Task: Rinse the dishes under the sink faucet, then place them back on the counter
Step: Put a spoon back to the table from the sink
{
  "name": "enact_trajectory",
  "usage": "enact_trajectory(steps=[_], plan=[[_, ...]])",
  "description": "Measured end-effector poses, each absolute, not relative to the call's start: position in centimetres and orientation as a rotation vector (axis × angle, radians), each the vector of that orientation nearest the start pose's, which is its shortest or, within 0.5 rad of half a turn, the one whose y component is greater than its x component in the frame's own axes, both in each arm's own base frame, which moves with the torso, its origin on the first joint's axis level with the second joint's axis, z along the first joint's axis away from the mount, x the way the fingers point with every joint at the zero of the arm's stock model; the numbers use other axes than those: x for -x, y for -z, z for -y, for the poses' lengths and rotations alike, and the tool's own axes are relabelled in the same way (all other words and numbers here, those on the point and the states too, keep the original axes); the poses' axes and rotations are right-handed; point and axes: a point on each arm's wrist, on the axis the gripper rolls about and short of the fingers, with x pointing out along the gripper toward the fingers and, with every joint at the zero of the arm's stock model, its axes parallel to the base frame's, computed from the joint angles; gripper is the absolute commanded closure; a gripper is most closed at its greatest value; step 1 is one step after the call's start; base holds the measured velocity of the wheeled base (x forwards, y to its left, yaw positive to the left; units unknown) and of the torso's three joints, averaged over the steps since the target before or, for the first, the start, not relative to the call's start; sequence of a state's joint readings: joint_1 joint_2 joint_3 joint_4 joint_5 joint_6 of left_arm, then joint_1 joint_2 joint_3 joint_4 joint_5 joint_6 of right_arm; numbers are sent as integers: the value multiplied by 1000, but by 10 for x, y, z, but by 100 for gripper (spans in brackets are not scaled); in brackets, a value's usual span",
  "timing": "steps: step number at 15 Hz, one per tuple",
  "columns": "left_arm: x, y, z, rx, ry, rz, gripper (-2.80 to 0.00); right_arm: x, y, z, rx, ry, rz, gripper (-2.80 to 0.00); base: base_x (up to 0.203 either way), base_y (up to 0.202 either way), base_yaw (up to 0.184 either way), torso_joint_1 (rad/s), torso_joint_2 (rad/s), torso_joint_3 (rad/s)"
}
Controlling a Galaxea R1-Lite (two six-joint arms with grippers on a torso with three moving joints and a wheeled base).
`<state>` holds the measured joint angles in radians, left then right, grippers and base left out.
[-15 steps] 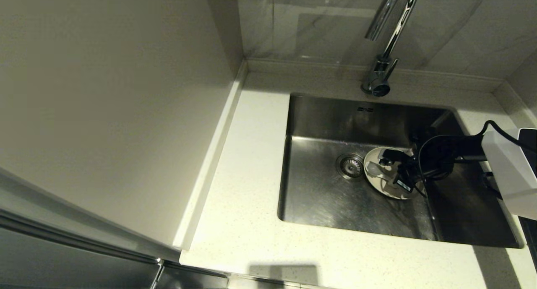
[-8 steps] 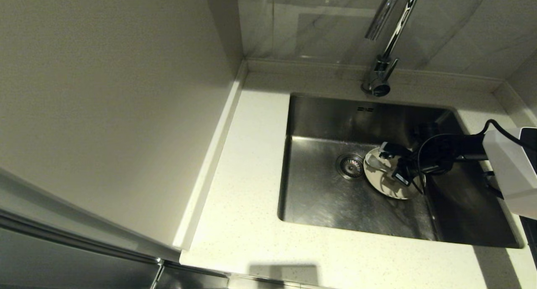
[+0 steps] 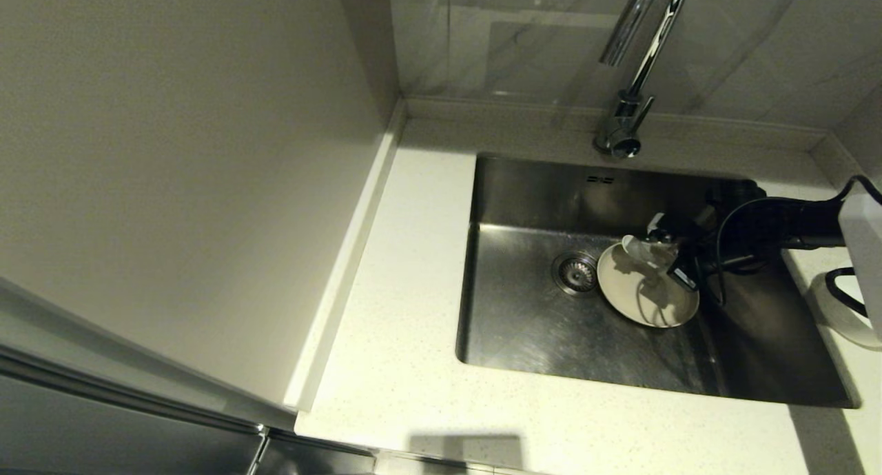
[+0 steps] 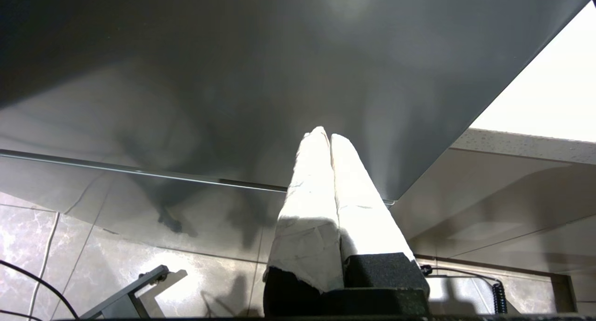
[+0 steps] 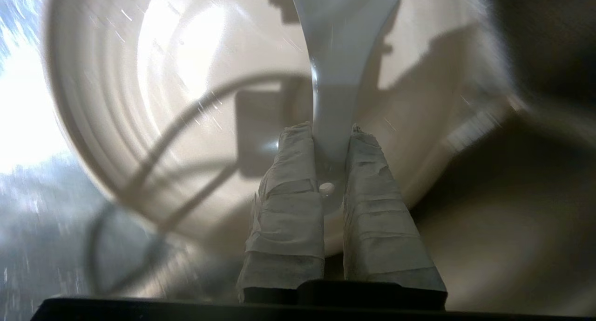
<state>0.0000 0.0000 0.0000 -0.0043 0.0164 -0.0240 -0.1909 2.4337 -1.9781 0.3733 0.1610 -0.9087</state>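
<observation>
A cream-white plate (image 3: pixel 644 292) lies on the floor of the steel sink (image 3: pixel 524 330), just right of the drain. My right gripper (image 3: pixel 663 249) hangs above the plate's far rim, shut on the handle of the white spoon (image 3: pixel 637 247), whose bowl end points toward the drain. In the right wrist view the spoon (image 5: pixel 342 60) runs out from between the taped fingers (image 5: pixel 291 181), with the plate (image 5: pixel 195 88) beneath it. The chrome faucet (image 3: pixel 630 68) rises behind the sink. A white bowl (image 3: pixel 837 309) shows partly at the right edge on the counter. My left gripper (image 4: pixel 324 133) is shut and empty, parked above counter height.
The drain strainer (image 3: pixel 575 273) sits toward the left of the basin. The pale counter (image 3: pixel 406 309) runs along the sink's left and front sides. A tall beige panel (image 3: pixel 186 185) walls off the left. My right arm's black cables loop over the basin's right part.
My right gripper has lifted the spoon off the plate and still hangs over it. The plate lies more in view now.
</observation>
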Motion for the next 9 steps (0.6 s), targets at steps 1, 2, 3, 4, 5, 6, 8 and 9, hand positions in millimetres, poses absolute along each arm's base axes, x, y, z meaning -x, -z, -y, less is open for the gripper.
enact_trajectory(steps=[1,2,3,4,5,6,8,9], plan=[[23,-76,0,24,-16,4,0,-474,-120,93,707,-332,-764,0,0,0,0,0,0,0],[23,-76,0,24,-16,4,0,-469,-129,96,704,-326,-765,0,0,0,0,0,0,0],[23,-76,0,24,-16,4,0,-462,-139,99,705,-317,-759,0,0,0,0,0,0,0],[23,-76,0,24,-17,4,0,-455,-150,102,715,-306,-750,0,0,0,0,0,0,0],[23,-76,0,25,-16,4,0,-448,-162,105,746,-293,-729,0,0,0,0,0,0,0],[23,-76,0,24,-17,4,0,-441,-176,108,795,-281,-699,0,0,0,0,0,0,0],[23,-76,0,24,-16,4,0,-426,-207,111,930,-250,-608,0,0,0,0,0,0,0],[23,-76,0,24,-16,4,0,-419,-221,111,1000,-228,-558,0,0,0,0,0,0,0]])
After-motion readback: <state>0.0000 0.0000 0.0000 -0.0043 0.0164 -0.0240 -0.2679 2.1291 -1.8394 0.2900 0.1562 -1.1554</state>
